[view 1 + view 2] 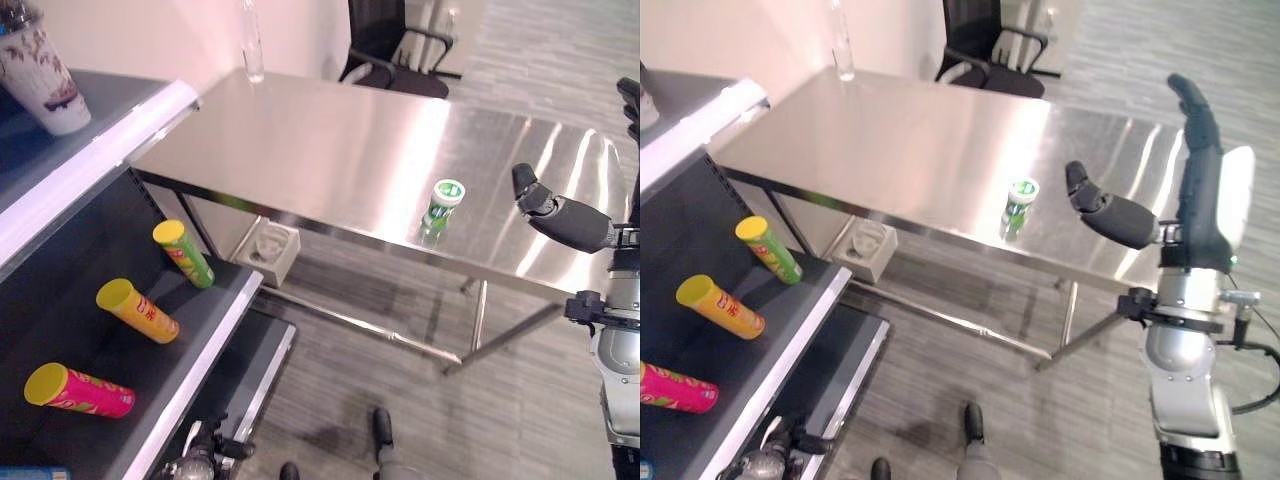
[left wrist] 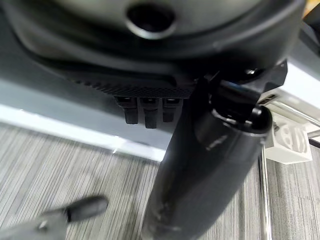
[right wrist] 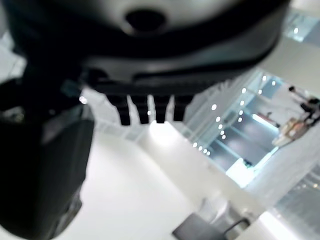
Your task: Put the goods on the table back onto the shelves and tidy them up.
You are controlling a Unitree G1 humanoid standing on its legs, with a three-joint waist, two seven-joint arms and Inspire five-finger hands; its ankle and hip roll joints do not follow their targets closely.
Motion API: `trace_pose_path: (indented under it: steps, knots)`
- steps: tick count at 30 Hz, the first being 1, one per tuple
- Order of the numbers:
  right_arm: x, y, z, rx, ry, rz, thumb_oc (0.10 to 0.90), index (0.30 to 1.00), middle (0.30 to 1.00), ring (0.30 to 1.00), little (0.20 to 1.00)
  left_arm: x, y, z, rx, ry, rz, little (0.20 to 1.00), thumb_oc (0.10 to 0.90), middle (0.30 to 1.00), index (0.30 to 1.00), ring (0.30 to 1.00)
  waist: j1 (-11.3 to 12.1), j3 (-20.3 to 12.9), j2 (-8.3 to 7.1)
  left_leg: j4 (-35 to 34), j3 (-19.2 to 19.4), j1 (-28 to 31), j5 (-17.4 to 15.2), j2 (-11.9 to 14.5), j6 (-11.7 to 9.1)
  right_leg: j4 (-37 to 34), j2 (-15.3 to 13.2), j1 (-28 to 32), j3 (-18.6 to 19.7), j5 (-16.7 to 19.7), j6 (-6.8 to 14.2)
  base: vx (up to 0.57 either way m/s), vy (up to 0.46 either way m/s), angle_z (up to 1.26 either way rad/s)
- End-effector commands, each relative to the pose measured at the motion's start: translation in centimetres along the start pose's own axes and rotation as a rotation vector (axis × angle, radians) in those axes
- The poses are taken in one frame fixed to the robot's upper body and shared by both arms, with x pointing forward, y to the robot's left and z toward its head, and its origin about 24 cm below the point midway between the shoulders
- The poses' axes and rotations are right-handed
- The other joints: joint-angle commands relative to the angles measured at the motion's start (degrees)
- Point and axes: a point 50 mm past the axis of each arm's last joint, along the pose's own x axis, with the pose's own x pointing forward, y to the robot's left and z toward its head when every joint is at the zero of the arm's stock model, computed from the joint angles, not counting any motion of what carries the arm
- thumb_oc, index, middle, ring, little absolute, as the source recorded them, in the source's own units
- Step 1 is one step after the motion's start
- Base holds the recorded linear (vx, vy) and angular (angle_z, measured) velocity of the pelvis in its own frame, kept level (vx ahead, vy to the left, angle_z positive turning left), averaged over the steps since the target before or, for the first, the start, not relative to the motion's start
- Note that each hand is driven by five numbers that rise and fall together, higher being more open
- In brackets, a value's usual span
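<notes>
Goods on the steel table [image 1: 330, 150] were few at this moment: we saw one small green and white bottle [image 1: 441, 207] standing upright near the front edge, at about 3 o'clock from the centre of the left eye view, and a clear bottle [image 1: 252, 45] at the far edge, at about 12 o'clock. We had our right hand [image 1: 1200, 170] raised upright just beside the green bottle, at its 3 o'clock side, with the fingers straight, the thumb spread toward the bottle, and nothing in it; we judged this pose was meant to let the hand close around the bottle from the side. Our left hand [image 2: 150, 107] hung low beside the shelf, fingers straight and relaxed, holding nothing, probably because it was not needed for this item. On the dark shelf [image 1: 200, 350], at 8 o'clock, three tubes stood upright: a green tube [image 1: 184, 253], an orange tube [image 1: 138, 311] and a pink tube [image 1: 80, 390], all with yellow caps and well apart. A patterned cup [image 1: 45, 75] stood on the upper shelf at 10 o'clock.
</notes>
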Motion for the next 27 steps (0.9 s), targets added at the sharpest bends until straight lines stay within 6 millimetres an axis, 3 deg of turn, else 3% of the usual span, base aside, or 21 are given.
trace_pose_path:
  steps: [1,4,6,12,16,27]
  knots:
    - [1.6,-3.2,2.7,0.028,-0.156,-0.102,0.8,0.9,0.9,0.9,0.9,0.3,2.3,1.8,0.031,-0.094,0.066,0.9,0.8,0.9,0.9,0.9,1.1,-3.6,-2.72,1.5,3.8,0.2,-1.1,-0.2,-4.1,6.7,-1.8,2.7,-3.8,-7.9,1.2,0.23,-0.285,0.72]
    - [1.6,-3.2,1.6,0.087,-0.102,-0.046,0.8,0.9,0.9,0.9,0.9,0.1,2.3,0.5,0.033,-0.052,0.063,0.9,0.8,0.9,0.9,0.9,1.3,-4.5,-2.45,1.2,2.5,0.5,-0.3,1.6,-5.1,6.5,-0.7,5.3,-6.1,-9.0,0.1,0.14,-0.238,0.54]
    - [1.2,-2.3,-0.5,0.209,0.019,0.074,0.8,0.9,0.9,0.9,0.9,0.0,2.0,-0.3,0.029,-0.021,0.045,0.9,0.8,0.9,0.9,0.9,1.5,-5.1,-1.99,0.8,1.6,0.5,0.8,4.3,-6.6,7.4,0.8,7.4,-9.3,-11.3,-1.6,0.11,-0.294,0.5]
    - [0.7,-2.0,-1.9,0.25,0.092,0.12,0.8,0.9,0.9,0.9,0.9,0.0,1.9,-0.4,0.03,-0.014,0.037,0.9,0.8,0.9,0.9,0.9,1.4,-4.8,-1.75,1.4,0.8,0.5,1.2,5.6,-7.4,8.1,1.6,8.7,-10.8,-12.9,-2.6,0.04,-0.082,0.18]
    - [-0.3,-2.0,-3.1,0.271,0.16,0.118,0.8,0.9,0.9,0.9,0.9,0.2,1.8,0.6,0.024,-0.046,0.028,0.9,0.8,0.9,0.9,0.9,0.5,-4.4,-2.38,4.5,3.5,-2.1,1.0,5.7,-7.4,8.4,0.7,9.6,-13.0,-13.5,-2.7,-0.01,-0.026,0.41]
    - [-0.5,-1.0,-4.2,0.272,0.212,0.189,0.8,0.9,0.9,0.9,0.9,0.0,1.5,-1.0,0.054,0.014,0.012,0.9,0.8,0.9,0.9,0.9,0.6,-5.7,-1.18,0.5,5.9,-0.5,1.8,4.3,-7.4,7.0,-0.6,10.5,-15.0,-12.3,-1.9,0.02,0.029,0.08]
